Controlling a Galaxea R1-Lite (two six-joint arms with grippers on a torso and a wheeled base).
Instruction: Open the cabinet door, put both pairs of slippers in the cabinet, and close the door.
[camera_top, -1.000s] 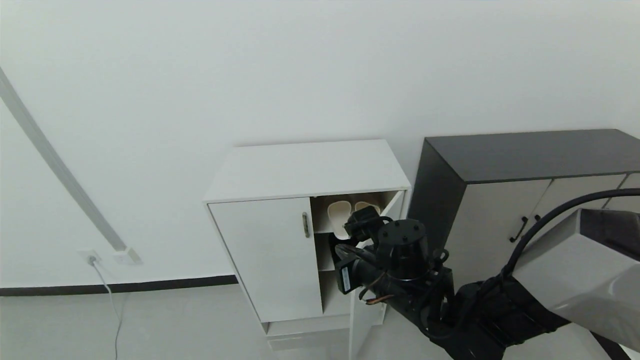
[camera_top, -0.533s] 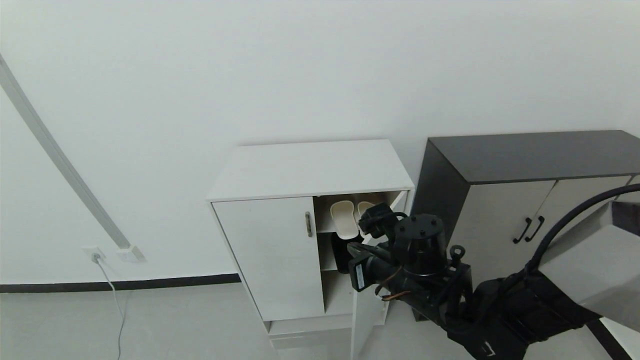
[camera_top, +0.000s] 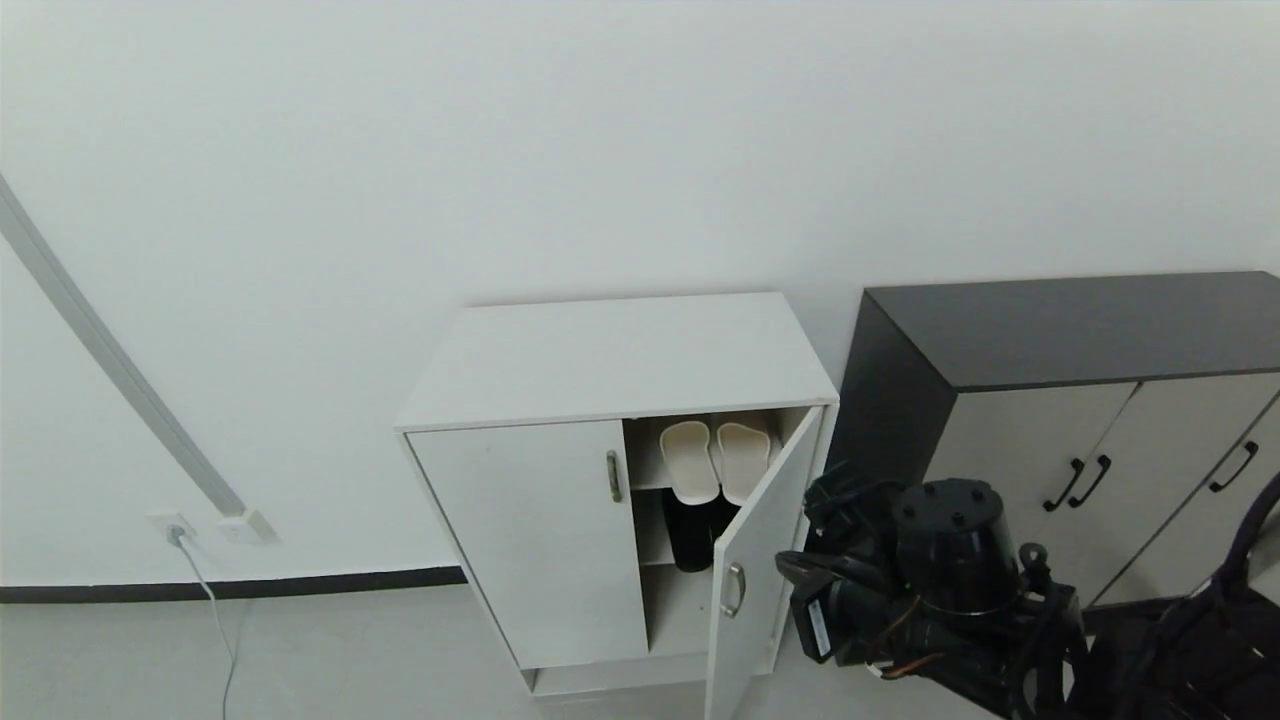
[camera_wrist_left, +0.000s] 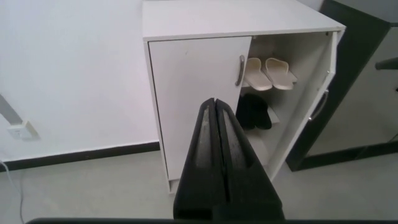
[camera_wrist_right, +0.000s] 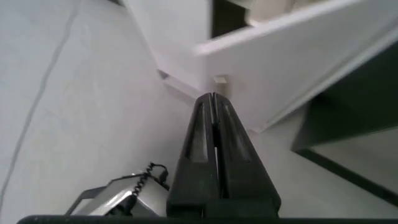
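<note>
Both pairs of jaws are pressed shut, with nothing held. Ahead of the left gripper (camera_wrist_left: 215, 106), the cabinet (camera_wrist_left: 186, 93) is seen with its right door (camera_wrist_left: 314, 127) open. Inside, white slippers (camera_wrist_left: 270, 67) are set on the upper shelf and black slippers (camera_wrist_left: 255, 112) on the shelf below. The door's lower edge is seen just past the right gripper (camera_wrist_right: 213, 99).

Home entry-type rm: white cabinet (camera_top: 620, 355) w/ slippers (camera_top: 690, 460), dark sideboard (camera_top: 1060, 325), wall outlet (camera_top: 170, 525).
</note>
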